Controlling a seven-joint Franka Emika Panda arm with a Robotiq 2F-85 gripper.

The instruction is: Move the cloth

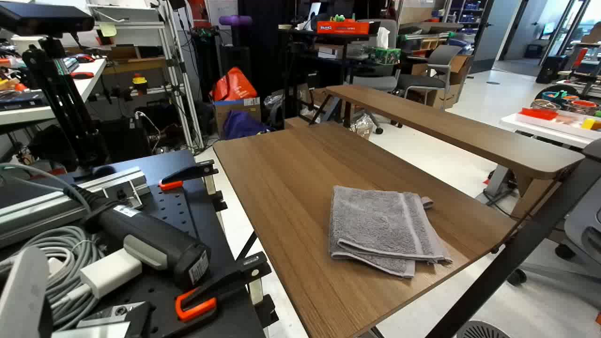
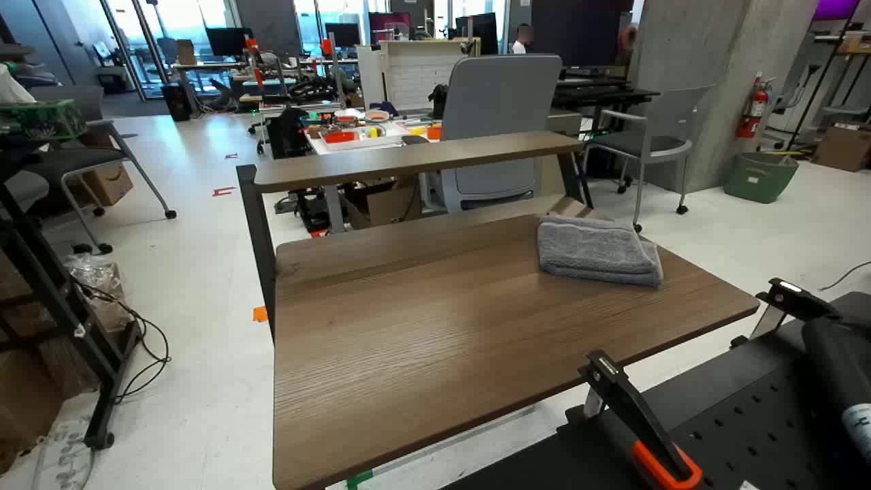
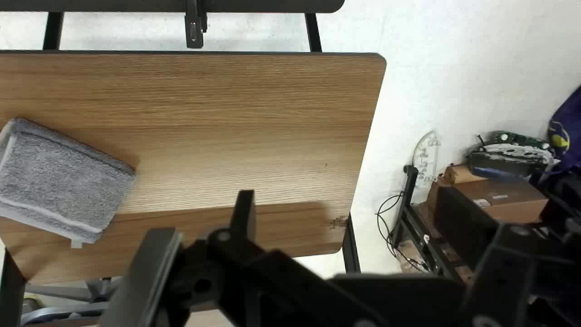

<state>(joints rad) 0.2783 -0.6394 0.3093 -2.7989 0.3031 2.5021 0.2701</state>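
The grey folded cloth point(image 1: 375, 225) lies flat and slightly rumpled on the brown wooden table point(image 1: 277, 183), with layered edges and a small loop at one corner. It also shows in an exterior view point(image 2: 599, 252) near one end of the table point(image 2: 408, 340). In the wrist view the cloth point(image 3: 63, 177) is at the left edge, partly cut off. My gripper point(image 3: 349, 206) is open and empty, high above the table, with its fingers wide apart over the table's right end and the floor. It is well to the right of the cloth. The gripper does not show in either exterior view.
A raised wooden shelf point(image 1: 446, 126) runs along one long side of the table, on dark supports point(image 2: 257, 245). A black perforated workbench point(image 1: 178, 206) with orange-handled clamps point(image 1: 197, 305) stands along the opposite side. A grey chair point(image 2: 503, 95) stands behind the shelf.
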